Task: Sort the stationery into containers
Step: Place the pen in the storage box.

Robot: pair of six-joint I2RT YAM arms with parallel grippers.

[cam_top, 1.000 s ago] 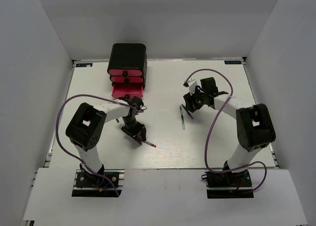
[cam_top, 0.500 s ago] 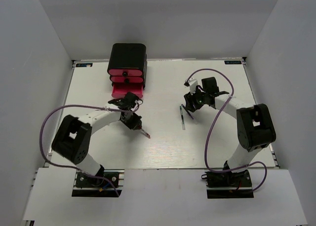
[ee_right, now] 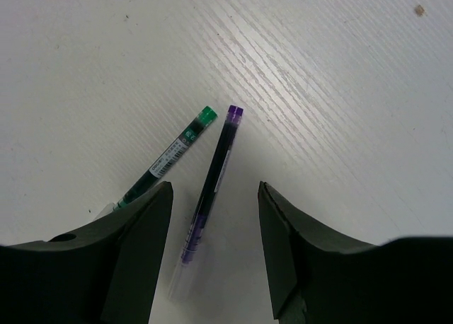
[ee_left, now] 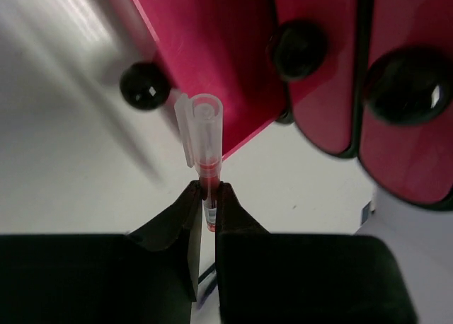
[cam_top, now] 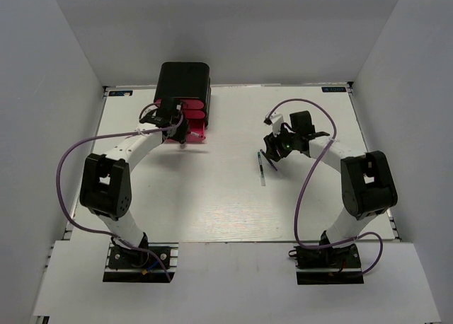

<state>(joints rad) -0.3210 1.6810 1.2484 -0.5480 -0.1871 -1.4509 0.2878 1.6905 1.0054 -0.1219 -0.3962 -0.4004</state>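
Top view: the left arm [cam_top: 134,146] reaches across the white counter [cam_top: 226,204] to the black cabinet [cam_top: 184,80] at the far left. The cabinet holds three pink drawers [cam_top: 190,113], and the lowest drawer [cam_top: 192,134] stands forward of the two above it. The right arm [cam_top: 333,151] bends over two thin pens lying on the counter right of centre, well apart from the cabinet.

Left wrist view: the left jaws are clenched on the red-and-clear pen [ee_left: 204,136], gripping its red section. The clear capped end projects beyond the fingertips, over the open lowest drawer. Whether the pen touches that drawer cannot be told. Three black round knobs [ee_left: 297,49] are visible, one on each drawer front.

Right wrist view: the right jaws are released and spread wide just above the counter. A purple-tipped pen [ee_right: 216,172] lies between the two fingers. A green-tipped pen [ee_right: 177,154] lies just beside it, its lower end hidden behind the left-hand finger [ee_right: 134,267]. The two coloured tips lie close together but apart, and the pens diverge from there.
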